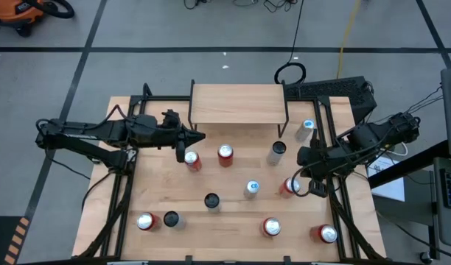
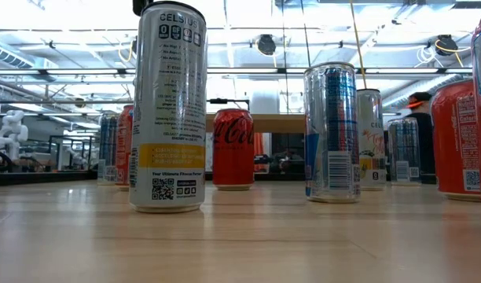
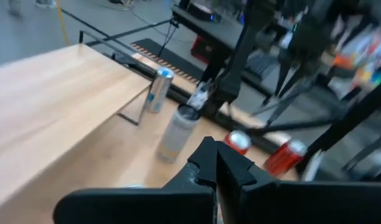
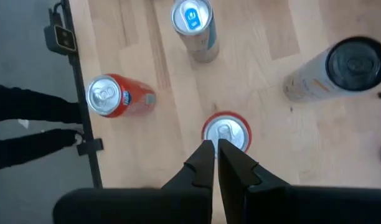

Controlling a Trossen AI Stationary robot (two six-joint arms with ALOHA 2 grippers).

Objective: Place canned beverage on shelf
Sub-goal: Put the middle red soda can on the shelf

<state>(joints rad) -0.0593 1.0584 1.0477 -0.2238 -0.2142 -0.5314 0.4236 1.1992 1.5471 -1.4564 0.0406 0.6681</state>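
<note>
High view shows the scene laid out from above. At the left, the left arm is stretched across the table's back-left part, and the left gripper point(image 1: 198, 137) is seen with its fingers pressed together, holding nothing, its tip just off the front-left corner of the shelf point(image 1: 237, 104). Just in front of that tip a red can point(image 1: 191, 160) stands upright on the table point(image 1: 233, 221), apart from the fingers. The shelf is placed at the back middle of the table, and its light wooden top bears no can. In the left wrist view the same closed fingers point(image 3: 223, 163) are seen pointing along the shelf's front edge.

Cans are scattered in front of the shelf: a second red can point(image 1: 225, 154) beside the first, a black-topped can point(image 1: 211, 200) and a blue-topped can point(image 1: 252, 188) near the middle, a silver-topped can point(image 1: 144, 221) and another black-topped can point(image 1: 171, 218) at the front left, and a tall pale can point(image 1: 277, 152) near the shelf's right legs. A slim blue-topped can point(image 1: 308, 127) is set at the shelf's right.

At the right, the right gripper point(image 1: 297, 174) is held with its fingers shut on nothing, directly over a red can point(image 1: 290, 186). In the right wrist view that can's silver top point(image 4: 226, 132) is seen just past the closed fingertips point(image 4: 207, 154); whether contact is made cannot be told. Two more red cans point(image 1: 272, 227) point(image 1: 326, 234) stand at the front right.
</note>
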